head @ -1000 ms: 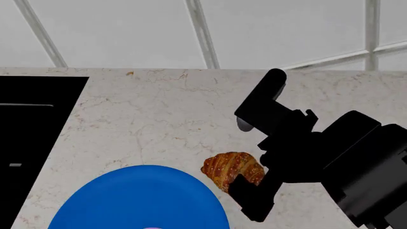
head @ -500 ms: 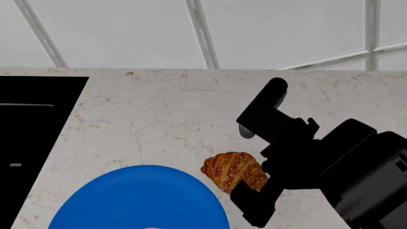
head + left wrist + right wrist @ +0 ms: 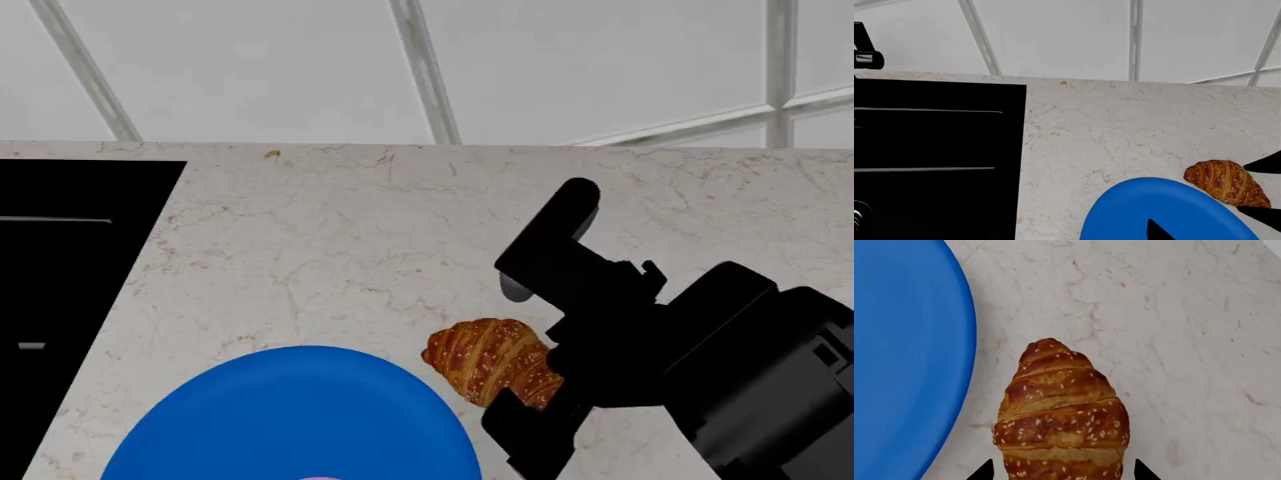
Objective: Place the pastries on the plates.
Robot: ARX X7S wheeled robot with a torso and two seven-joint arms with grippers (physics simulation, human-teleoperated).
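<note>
The golden-brown croissant (image 3: 1061, 415) with sesame seeds lies on the marble counter just right of the plain blue plate (image 3: 901, 355). My right gripper (image 3: 1062, 472) is open, with a fingertip on each side of the croissant's near end and a small gap at each. In the head view the right gripper (image 3: 518, 350) straddles the croissant (image 3: 483, 358) beside the plate (image 3: 267, 420). A pink sliver of the donut (image 3: 318, 478) shows at the bottom edge. My left gripper (image 3: 1067, 236) shows one fingertip (image 3: 1157, 233) over the plate (image 3: 1154, 205). The white-centred plate is out of view.
A black cooktop (image 3: 67, 300) is set into the counter at the left, and it also shows in the left wrist view (image 3: 934, 160). A white tiled wall (image 3: 400, 70) runs behind the counter. Bare marble (image 3: 347, 250) lies beyond the plate and croissant.
My right gripper has shifted slightly around the croissant, its lower finger sitting a little lower in the head view. The croissant and the blue plate have not moved.
</note>
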